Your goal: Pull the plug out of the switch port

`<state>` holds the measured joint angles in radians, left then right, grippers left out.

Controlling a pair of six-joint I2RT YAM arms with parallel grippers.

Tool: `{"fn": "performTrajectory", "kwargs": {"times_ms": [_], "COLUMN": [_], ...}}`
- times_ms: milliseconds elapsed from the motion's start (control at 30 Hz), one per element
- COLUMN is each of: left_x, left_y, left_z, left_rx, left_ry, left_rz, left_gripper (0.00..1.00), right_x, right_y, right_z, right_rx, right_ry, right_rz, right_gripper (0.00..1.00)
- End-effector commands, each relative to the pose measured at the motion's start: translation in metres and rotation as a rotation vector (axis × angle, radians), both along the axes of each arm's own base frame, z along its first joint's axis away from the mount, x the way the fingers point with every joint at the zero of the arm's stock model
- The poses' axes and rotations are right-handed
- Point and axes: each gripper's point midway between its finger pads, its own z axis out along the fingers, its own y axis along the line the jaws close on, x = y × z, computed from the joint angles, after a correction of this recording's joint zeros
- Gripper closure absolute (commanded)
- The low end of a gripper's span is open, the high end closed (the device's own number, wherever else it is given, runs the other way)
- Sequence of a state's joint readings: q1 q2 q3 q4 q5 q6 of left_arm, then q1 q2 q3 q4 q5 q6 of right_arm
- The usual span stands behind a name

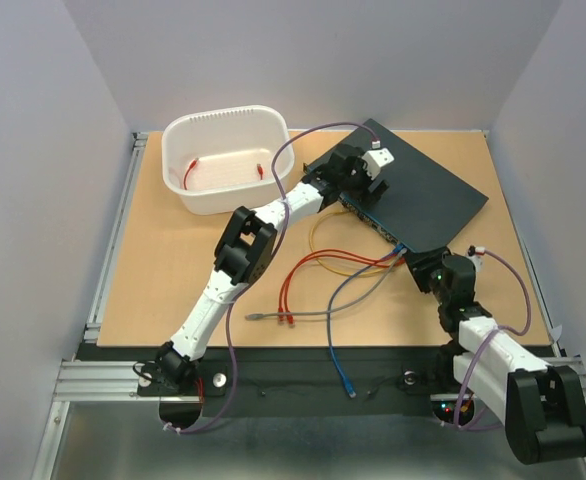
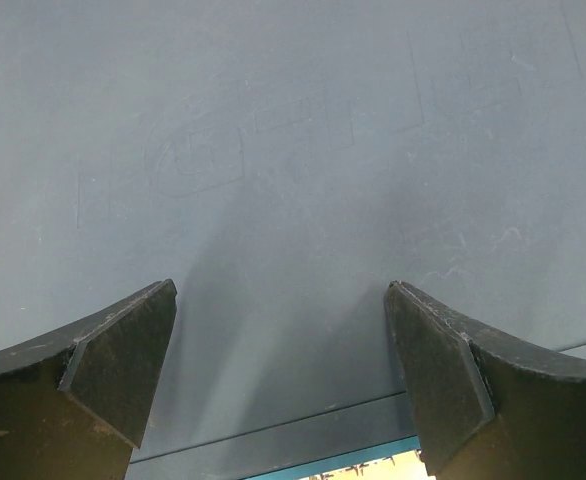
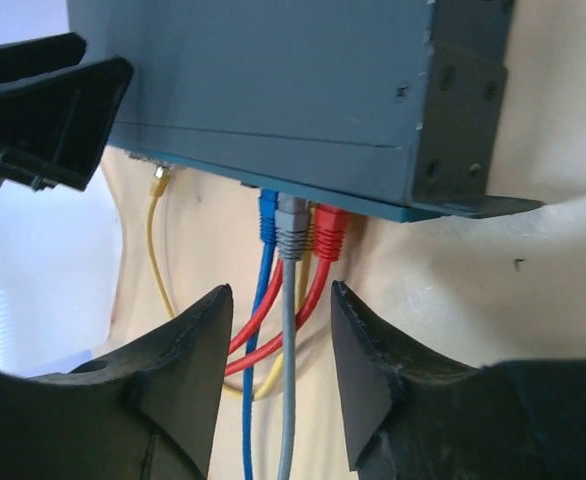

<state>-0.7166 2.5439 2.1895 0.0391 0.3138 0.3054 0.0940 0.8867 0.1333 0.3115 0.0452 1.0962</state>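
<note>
**Straddling the cables at the switch's port edge**

The switch (image 1: 428, 190) lies flat on the far right part of the table (image 1: 173, 270), turned on a diagonal. One corner points at the far edge, and its socket edge faces the near left.

The right gripper (image 3: 278, 300) sits at the near end of that socket edge, by the switch's near corner. Its jaws are partly open and clamp nothing. Three plugs sit side by side in the ports just ahead of it: a blue plug (image 3: 267, 215), a grey plug (image 3: 292, 228) and a red plug (image 3: 330, 232). The grey cable runs down through the gap between the fingers. The blue cable passes very close to the left-hand finger, and I cannot say whether they touch.

A yellow cable (image 3: 153, 250) is plugged in further along the same edge. The loose cable ends trail across the table toward its near edge.

The left gripper (image 2: 281, 330) is over the switch's top face near the other end of the socket edge. Its jaws are spread wide and hold nothing.

A white tub (image 1: 188, 195) stands at the far left corner.
</note>
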Motion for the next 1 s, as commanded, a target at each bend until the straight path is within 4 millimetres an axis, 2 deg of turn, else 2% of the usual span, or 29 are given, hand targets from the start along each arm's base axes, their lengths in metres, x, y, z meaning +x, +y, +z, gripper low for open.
{"fn": "performTrajectory", "kwargs": {"times_ms": [0, 233, 333, 367, 533, 600, 733, 967], "left_x": [0.003, 0.002, 0.001, 0.0, -0.003, -0.005, -0.009, -0.01], "left_y": [-0.009, -0.015, -0.016, -0.016, -0.019, -0.021, -0.025, -0.026], "left_z": [0.044, 0.043, 0.042, 0.041, 0.045, 0.047, 0.051, 0.052], "left_rx": [-0.069, -0.075, -0.073, -0.072, -0.074, -0.077, -0.083, -0.09], "left_ry": [-0.068, -0.071, -0.068, -0.067, -0.074, -0.076, -0.078, -0.075], "left_rz": [0.0, -0.006, -0.002, -0.002, -0.006, -0.01, -0.024, -0.022], "left_gripper": [0.02, 0.02, 0.02, 0.03, 0.03, 0.03, 0.03, 0.04], "right_x": [0.002, 0.007, 0.011, 0.011, 0.018, 0.014, 0.01, 0.017], "right_y": [-0.013, -0.029, -0.028, -0.028, -0.024, -0.027, -0.039, -0.038], "right_z": [-0.006, -0.004, -0.006, -0.013, -0.014, -0.023, -0.022, -0.016], "right_rx": [-0.006, 0.006, 0.028, 0.038, 0.076, 0.088, 0.103, 0.105], "right_ry": [0.01, -0.023, -0.021, 0.0, -0.015, 0.004, -0.041, -0.087], "right_rz": [-0.067, -0.166, -0.173, -0.179, -0.18, -0.205, -0.283, -0.27], "right_gripper": [0.52, 0.54, 0.56, 0.56, 0.58, 0.61, 0.66, 0.65]}}
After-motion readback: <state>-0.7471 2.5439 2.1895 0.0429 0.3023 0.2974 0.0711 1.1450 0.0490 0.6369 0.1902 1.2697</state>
